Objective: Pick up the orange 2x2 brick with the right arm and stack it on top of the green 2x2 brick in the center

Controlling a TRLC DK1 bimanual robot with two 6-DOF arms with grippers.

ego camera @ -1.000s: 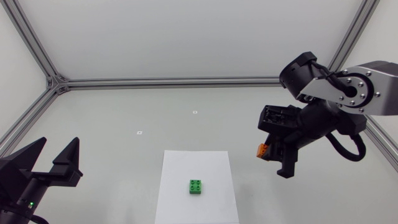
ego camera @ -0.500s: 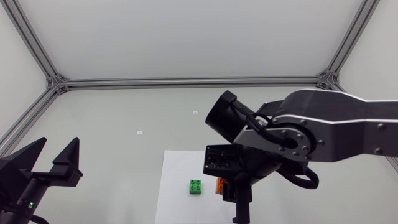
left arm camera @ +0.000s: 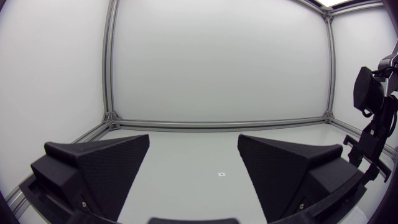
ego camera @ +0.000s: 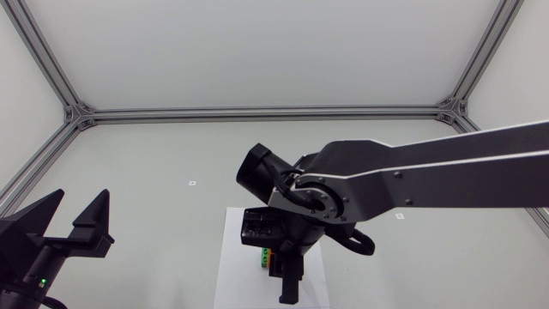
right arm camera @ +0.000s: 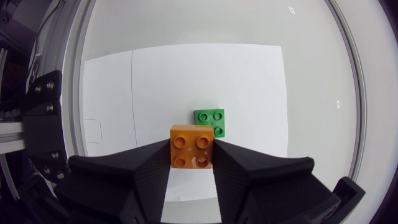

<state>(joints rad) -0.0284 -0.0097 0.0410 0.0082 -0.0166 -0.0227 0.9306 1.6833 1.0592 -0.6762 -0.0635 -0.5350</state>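
Claw (right arm camera: 191, 158) gripping orange brick (right arm camera: 191, 143), green brick (right arm camera: 211, 119) ahead

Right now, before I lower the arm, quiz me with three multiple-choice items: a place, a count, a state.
1. The green brick sits: A on the white sheet; B in a bowl; C on a tray.
2. Studs atop the orange brick: A two; B four; C six.
3. The right pincer is: A open; B shut on the orange brick; C shut on a cloth.
A, paper lies under it; B, four studs show; B, both fingers press its sides.
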